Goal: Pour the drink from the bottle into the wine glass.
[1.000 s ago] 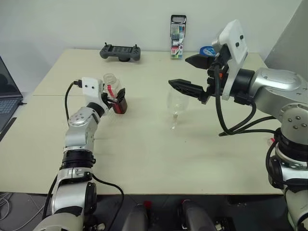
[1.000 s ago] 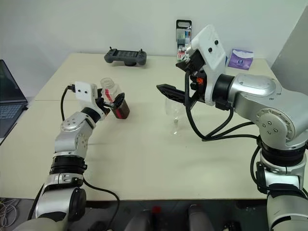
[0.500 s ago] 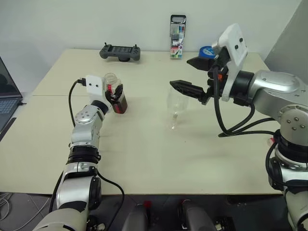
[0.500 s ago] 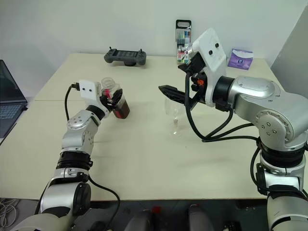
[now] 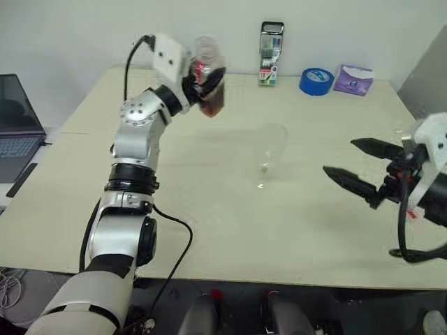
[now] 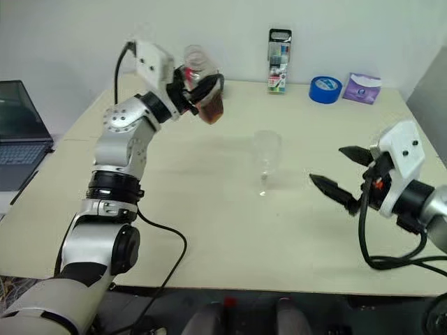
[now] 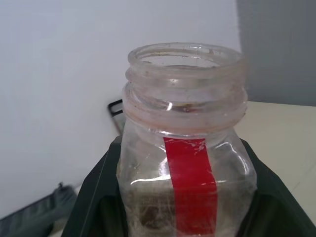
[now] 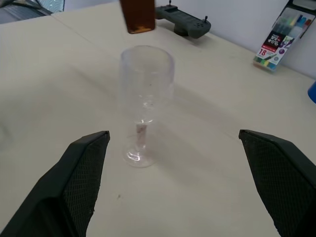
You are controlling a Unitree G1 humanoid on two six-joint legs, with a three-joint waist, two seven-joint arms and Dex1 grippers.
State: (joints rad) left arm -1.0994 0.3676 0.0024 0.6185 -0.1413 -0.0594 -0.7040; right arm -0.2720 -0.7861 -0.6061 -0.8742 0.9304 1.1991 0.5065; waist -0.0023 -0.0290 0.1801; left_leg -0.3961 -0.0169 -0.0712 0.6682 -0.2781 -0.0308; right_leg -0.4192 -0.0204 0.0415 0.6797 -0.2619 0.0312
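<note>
My left gripper (image 5: 209, 78) is shut on the bottle (image 7: 185, 163) and holds it in the air above the table's far left, to the left of the wine glass. The bottle is clear with a red label strip, its mouth open and uncapped. The dark drink (image 6: 213, 112) sits in its lower part. The empty wine glass (image 5: 271, 150) stands upright mid-table. My right gripper (image 5: 340, 156) is open, low at the right and apart from the glass, which stands ahead of its fingers (image 8: 74, 182) in the right wrist view.
A marker pack (image 5: 271, 52), a blue tape roll (image 5: 316, 80) and a purple packet (image 5: 353, 78) line the far edge. A grey game controller (image 8: 185, 22) lies at the back. A laptop (image 5: 17, 125) sits off the table's left side.
The left gripper closed on the bottle and lifted it up and rightward. The right arm pulled back to the right and down, away from the glass. The camera view also shifted.
</note>
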